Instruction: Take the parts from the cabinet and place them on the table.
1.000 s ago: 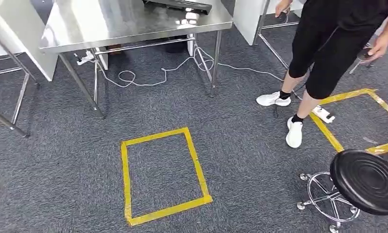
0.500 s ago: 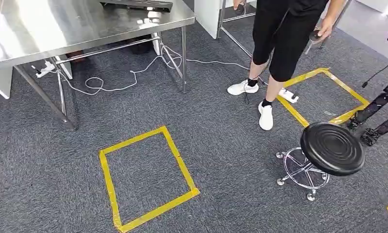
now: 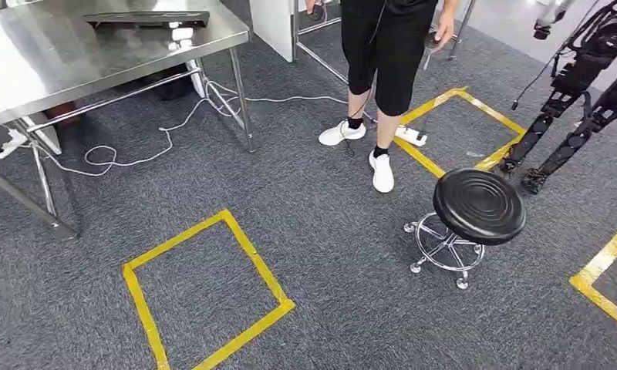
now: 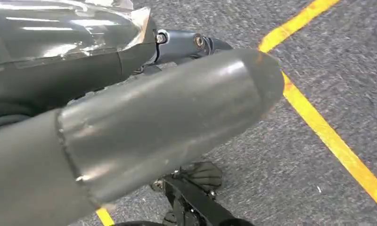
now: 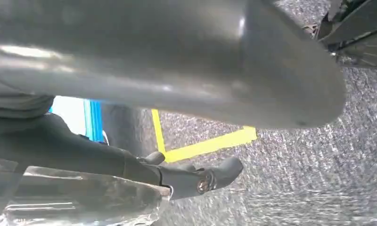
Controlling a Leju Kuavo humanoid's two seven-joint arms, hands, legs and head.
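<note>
Evenly and brightly lit from overhead. White glare on the shiny steel table top point(image 3: 97, 46), soft shadows under the round black stool point(image 3: 479, 206). Sharp enough across the grey carpet point(image 3: 328, 231) in the head view. Close grey thumbs point(image 4: 168, 122) soft and streaked with highlights; right wrist view blurred.

open carpet point(image 3: 321, 231) lies ahead; a black stool point(image 3: 479, 206), a standing person point(image 3: 382, 62) and the steel counter point(image 3: 74, 54) ring it.
</note>
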